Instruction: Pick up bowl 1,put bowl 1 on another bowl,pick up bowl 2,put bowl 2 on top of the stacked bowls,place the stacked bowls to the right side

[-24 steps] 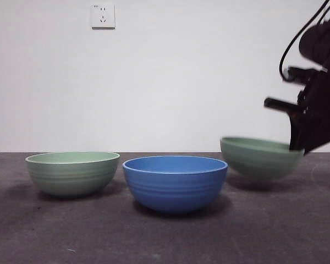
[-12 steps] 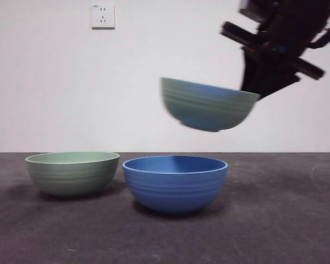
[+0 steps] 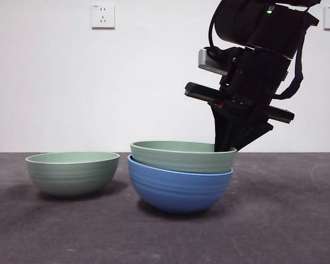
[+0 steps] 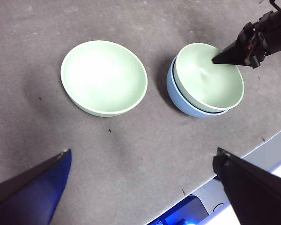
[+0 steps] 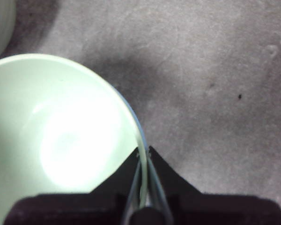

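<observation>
Bowl 1 (image 3: 181, 157), pale green and ribbed, sits nested in the blue ribbed bowl (image 3: 179, 191) at the table's middle. My right gripper (image 3: 226, 144) comes down from above and is shut on bowl 1's right rim. The right wrist view shows that gripper (image 5: 144, 152) pinching the thin rim of bowl 1 (image 5: 61, 140). Bowl 2 (image 3: 71, 173), also pale green, stands alone to the left, apart from the stack. My left gripper (image 4: 143, 157) hangs open high above the table, looking down on bowl 2 (image 4: 103, 75), bowl 1 (image 4: 208, 77) and the blue bowl (image 4: 182, 98).
The dark grey table runs back to a white wall with a socket (image 3: 103, 15). The table's near edge (image 4: 271, 143) passes close to the stack in the left wrist view. Bare tabletop (image 3: 297, 209) lies to the right of the stack.
My right gripper carried bowl 1 from the right of the table, up and leftward through the air, then down into the blue bowl. Bowl 2 has not moved.
</observation>
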